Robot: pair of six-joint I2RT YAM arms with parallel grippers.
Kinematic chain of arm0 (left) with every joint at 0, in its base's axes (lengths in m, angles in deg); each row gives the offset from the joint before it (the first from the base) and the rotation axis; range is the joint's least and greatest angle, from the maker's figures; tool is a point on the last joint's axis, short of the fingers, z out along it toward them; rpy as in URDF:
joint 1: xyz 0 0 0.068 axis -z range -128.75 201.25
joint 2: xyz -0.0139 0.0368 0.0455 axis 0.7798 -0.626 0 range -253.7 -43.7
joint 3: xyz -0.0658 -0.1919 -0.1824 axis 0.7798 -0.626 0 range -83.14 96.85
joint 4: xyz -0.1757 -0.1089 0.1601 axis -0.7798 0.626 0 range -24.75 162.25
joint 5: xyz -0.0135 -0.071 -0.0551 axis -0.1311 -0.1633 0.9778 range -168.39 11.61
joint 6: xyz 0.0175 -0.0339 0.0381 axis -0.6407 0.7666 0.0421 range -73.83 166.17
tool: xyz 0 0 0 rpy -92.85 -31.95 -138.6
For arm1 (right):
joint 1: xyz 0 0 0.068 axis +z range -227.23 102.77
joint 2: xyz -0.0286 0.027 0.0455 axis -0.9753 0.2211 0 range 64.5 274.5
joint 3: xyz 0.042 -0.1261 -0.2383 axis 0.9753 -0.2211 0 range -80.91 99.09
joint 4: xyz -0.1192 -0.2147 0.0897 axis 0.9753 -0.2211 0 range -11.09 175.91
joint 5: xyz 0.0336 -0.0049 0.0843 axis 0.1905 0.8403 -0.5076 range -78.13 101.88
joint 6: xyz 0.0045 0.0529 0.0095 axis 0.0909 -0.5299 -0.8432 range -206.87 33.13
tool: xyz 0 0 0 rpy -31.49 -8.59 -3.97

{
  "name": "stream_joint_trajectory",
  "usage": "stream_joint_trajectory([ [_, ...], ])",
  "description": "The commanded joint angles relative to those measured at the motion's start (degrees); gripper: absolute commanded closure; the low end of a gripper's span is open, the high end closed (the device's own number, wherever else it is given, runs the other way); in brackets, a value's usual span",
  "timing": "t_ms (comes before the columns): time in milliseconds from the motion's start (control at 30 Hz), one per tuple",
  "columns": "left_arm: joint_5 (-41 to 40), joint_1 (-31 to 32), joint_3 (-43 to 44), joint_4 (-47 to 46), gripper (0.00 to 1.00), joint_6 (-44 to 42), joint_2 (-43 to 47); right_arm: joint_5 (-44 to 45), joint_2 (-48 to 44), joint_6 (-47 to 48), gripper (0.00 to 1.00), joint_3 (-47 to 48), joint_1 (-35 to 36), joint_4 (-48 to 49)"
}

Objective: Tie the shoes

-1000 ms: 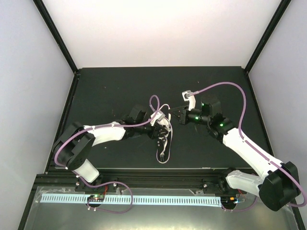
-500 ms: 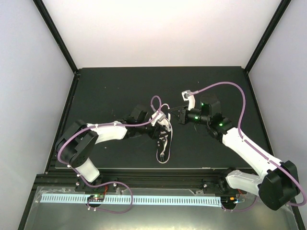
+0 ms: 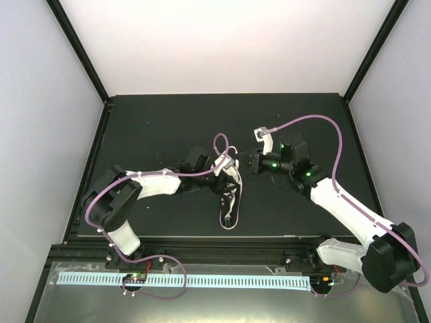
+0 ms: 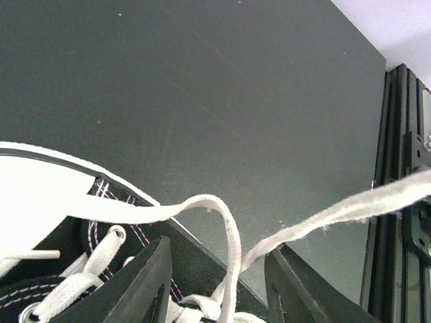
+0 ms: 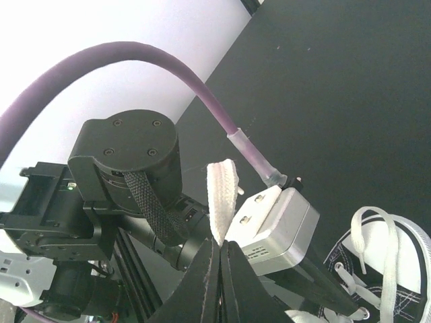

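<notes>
The black sneaker (image 3: 229, 207) lies mid-table with its white toe toward the far edge. My left gripper (image 3: 227, 178) hovers over its laced throat, open. In the left wrist view the black canvas (image 4: 192, 266) fills the bottom, and a white lace (image 4: 231, 232) arcs loosely between the fingers (image 4: 145, 282) without being pinched. A second strand (image 4: 350, 208) runs off right. My right gripper (image 3: 244, 162) is just right of the shoe, shut on a folded bight of lace (image 5: 222, 195). The shoe's eyelets and loops (image 5: 384, 262) show at that view's lower right.
The black mat (image 3: 155, 128) ends at a metal frame rail (image 3: 202, 250) along the near side. White walls (image 3: 222, 47) close in the back and sides. Purple cables (image 3: 323, 121) loop above both wrists. The left arm's silver camera block (image 5: 276, 225) sits close by the right fingers.
The left jaws have spread apart and released the lace they were closing on. The left wrist has crept right over the shoe. The right gripper has shifted slightly left, still pinching its lace.
</notes>
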Motion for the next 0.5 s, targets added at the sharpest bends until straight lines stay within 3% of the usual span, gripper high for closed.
stream_joint_trajectory([
  [0, 1.65, -0.07, 1.94, -3.78, 0.63, 1.64, -2.11, 1.69, 0.23, -0.34, 0.98, 1.76, 0.35, 1.7],
  [200, 0.94, -0.06, 2.03, -3.25, 0.67, 1.28, -3.27, 1.81, 0.44, -0.39, 0.98, 1.79, 0.36, 1.79],
  [367, 0.94, -0.04, 0.53, -6.5, 0.91, 3.22, -2.61, 3.58, 0.6, -0.72, 0.98, 1.58, 0.37, 1.34],
  [467, 0.08, -0.11, -2.44, -10.34, 0.98, 4.99, -1.0, 8.19, 1.56, -1.21, 0.99, 2.54, 0.37, -1.19],
])
